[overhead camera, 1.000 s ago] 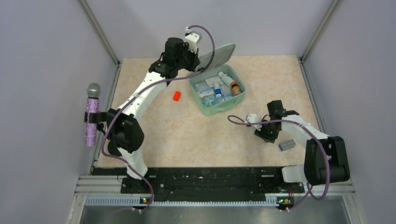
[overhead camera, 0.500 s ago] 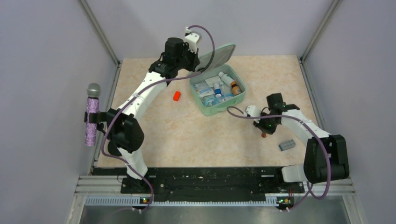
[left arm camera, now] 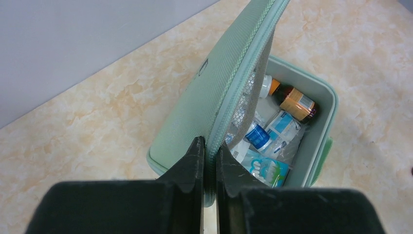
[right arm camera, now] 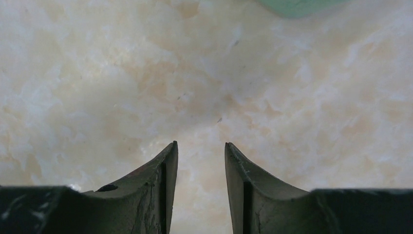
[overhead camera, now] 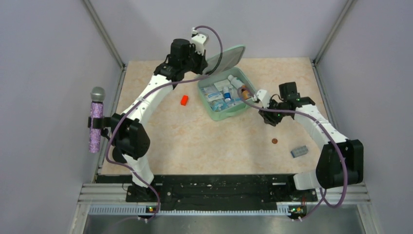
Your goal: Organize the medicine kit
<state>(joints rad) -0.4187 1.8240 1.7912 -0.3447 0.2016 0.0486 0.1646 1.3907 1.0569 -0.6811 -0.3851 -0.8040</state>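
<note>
The medicine kit is a pale mint-green box standing at the back of the table, its lid raised. Inside lie several packets and bottles, among them an amber bottle. My left gripper is shut on the edge of the lid and holds it upright, with the box wall to its right. My right gripper hangs just right of the kit's front corner. In the right wrist view my right gripper is open and empty over bare table, and a corner of the kit shows at the top.
A small brown round piece lies on the table nearer than my right gripper. A grey-blue toy brick lies at the right front. A small orange-red piece sits left of the kit. A microphone hangs by the left wall.
My right gripper has moved away from the front right of the table toward the kit, leaving the small brown piece lying where it had been. The left arm has not moved.
</note>
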